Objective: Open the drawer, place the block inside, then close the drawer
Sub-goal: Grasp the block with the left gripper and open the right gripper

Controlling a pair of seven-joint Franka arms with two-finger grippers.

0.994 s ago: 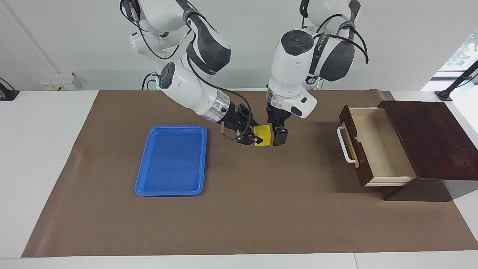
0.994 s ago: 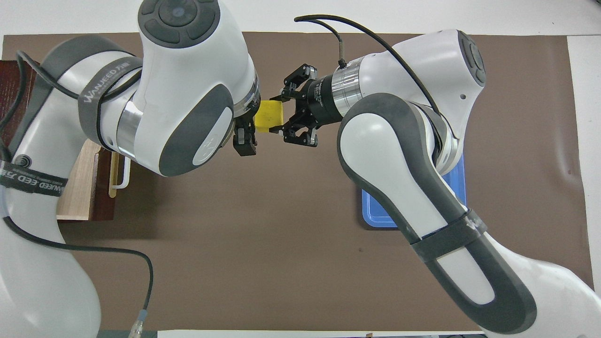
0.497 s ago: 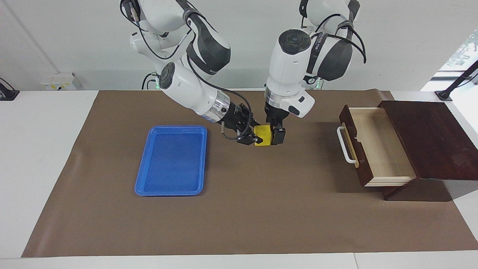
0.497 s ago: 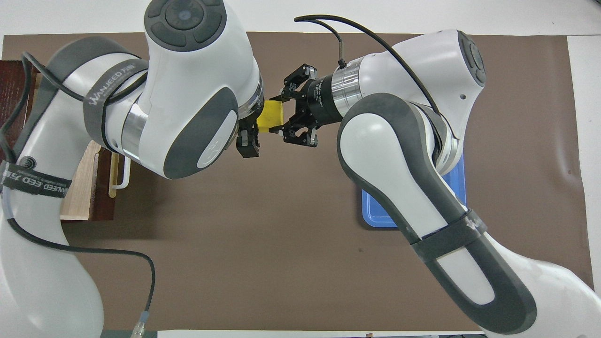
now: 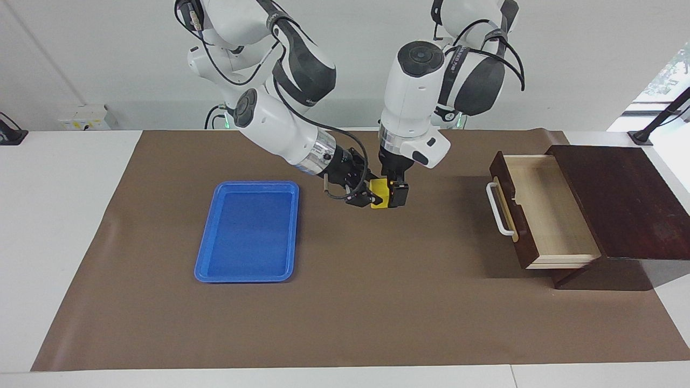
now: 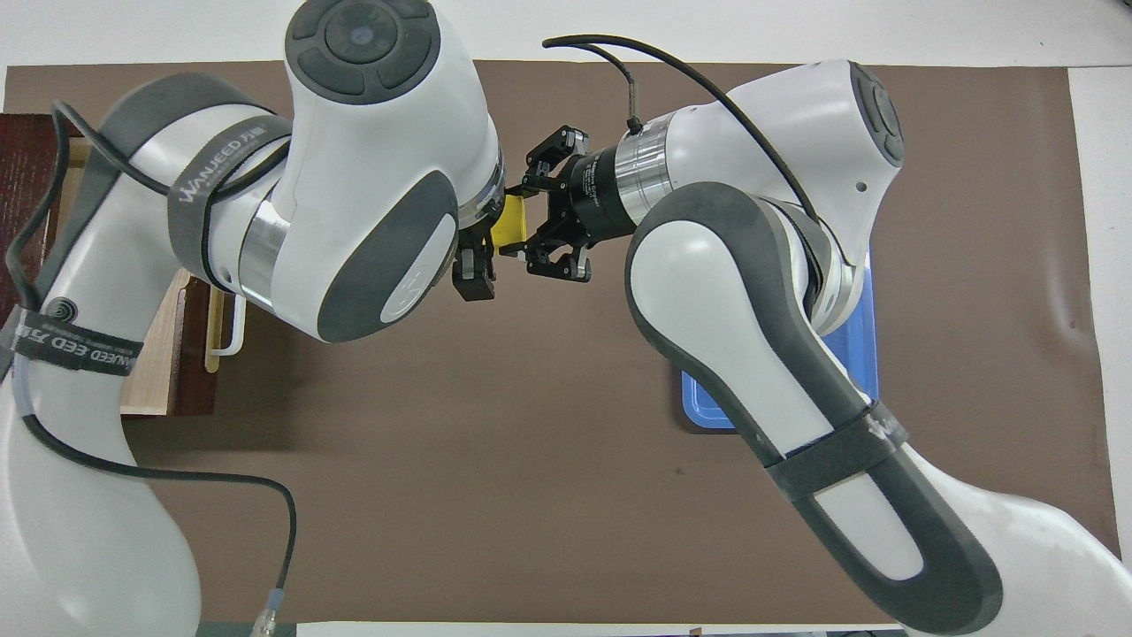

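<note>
Yellow block (image 5: 379,193) sits up in the air over the middle of the brown mat (image 5: 345,302), held in my right gripper, between the blue tray (image 5: 248,231) and the drawer (image 5: 539,210). I read this as a handover: the tray lies toward the right arm's end of the table and the drawer toward the left arm's end, so the block has to change grippers in the middle to get there.

The right gripper (image 5: 366,195) comes at the block from the tray end, tilted down, its fingers clamped on the block. The left gripper (image 5: 392,194) hangs straight down from above with its fingers wide open, not yet closed on the block. In the overhead view the left arm's wrist covers most of the block (image 6: 510,221), but the left gripper has not closed on it and only brackets it.

The drawer is already pulled out of its dark wooden box (image 5: 620,199), the pale interior bare and the white handle (image 5: 498,209) facing the mat's middle. That leaves it ready for a drop from above.

My judgement: the left gripper needs a firm hold before the right one lets go, or the block falls onto the mat.
</note>
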